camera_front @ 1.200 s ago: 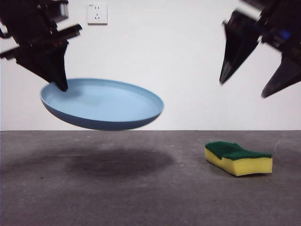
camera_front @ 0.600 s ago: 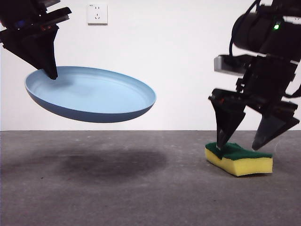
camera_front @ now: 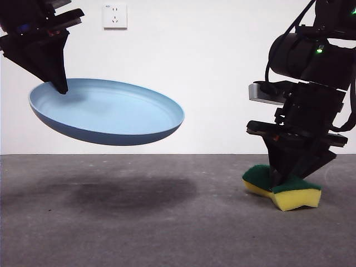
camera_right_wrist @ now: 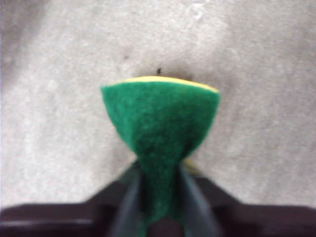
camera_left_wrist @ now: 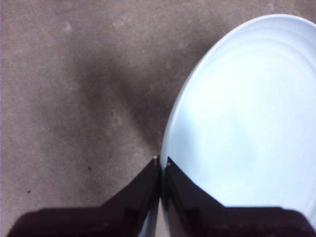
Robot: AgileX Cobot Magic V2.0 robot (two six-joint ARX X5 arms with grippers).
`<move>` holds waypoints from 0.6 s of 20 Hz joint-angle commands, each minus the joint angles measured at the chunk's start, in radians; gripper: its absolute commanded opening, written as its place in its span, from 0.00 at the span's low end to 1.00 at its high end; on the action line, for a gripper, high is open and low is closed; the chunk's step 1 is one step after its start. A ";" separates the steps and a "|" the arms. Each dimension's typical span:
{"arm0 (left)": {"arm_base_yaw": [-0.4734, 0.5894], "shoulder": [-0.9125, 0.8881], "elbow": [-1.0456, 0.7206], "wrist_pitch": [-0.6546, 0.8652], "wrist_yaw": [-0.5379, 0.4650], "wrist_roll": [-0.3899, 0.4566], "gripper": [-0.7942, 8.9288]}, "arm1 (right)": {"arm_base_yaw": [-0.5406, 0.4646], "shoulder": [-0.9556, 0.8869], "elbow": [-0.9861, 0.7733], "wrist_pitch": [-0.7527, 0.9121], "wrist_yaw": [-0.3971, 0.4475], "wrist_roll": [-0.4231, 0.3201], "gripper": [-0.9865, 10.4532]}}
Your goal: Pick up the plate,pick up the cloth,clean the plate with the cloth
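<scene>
Your left gripper is pinched narrow on the rim of the plate, holding it well above the table, at the left of the front view. The plate hangs tilted, gripped edge higher, free edge lower toward the middle. Nothing lies in it; the inside is bare. It's round, wide, shallow, light blue, matte and smooth, with a raised rim. In the left wrist view the left gripper has its two black jaws almost meeting, the plate rim between them, one jaw inside the rim and one outside. A soft dark shadow sits on the table under the plate.

Your right gripper is down at the right, closing on the cloth, which rests on the table. It's really a sponge: yellow foam body, dark-green scouring top, wavy sides. It's squeezed in at the middle, both ends bulging out. The right wrist view shows the right gripper with the cloth narrowed to a waist between the jaws, the fuzzy green top fanning out beyond them, a thin yellow edge at the far end.

The table is grey, rough, speckled. A white socket is on the white wall behind.
</scene>
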State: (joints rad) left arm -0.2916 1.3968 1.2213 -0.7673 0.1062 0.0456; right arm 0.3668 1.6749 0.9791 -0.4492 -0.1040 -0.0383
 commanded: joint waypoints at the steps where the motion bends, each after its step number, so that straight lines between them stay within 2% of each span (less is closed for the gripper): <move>1: -0.003 0.002 0.000 0.014 0.000 0.011 0.07 | 0.011 -0.003 0.001 0.001 0.001 0.013 0.07; 3: -0.003 0.003 0.000 0.022 -0.002 0.011 0.07 | 0.025 -0.031 0.006 0.001 -0.002 0.073 0.07; 6: -0.003 0.010 0.000 0.023 -0.002 0.011 0.07 | 0.057 -0.110 0.006 0.000 -0.003 0.123 0.07; 9: -0.003 0.019 0.000 0.025 -0.002 0.011 0.07 | 0.107 -0.211 0.006 0.005 -0.095 0.186 0.07; 12: -0.006 0.026 0.000 0.025 0.000 0.011 0.07 | 0.194 -0.283 0.006 0.063 -0.106 0.243 0.07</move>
State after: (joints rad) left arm -0.2932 1.4139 1.2213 -0.7528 0.1036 0.0456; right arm 0.5533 1.3880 0.9825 -0.3923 -0.2085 0.1719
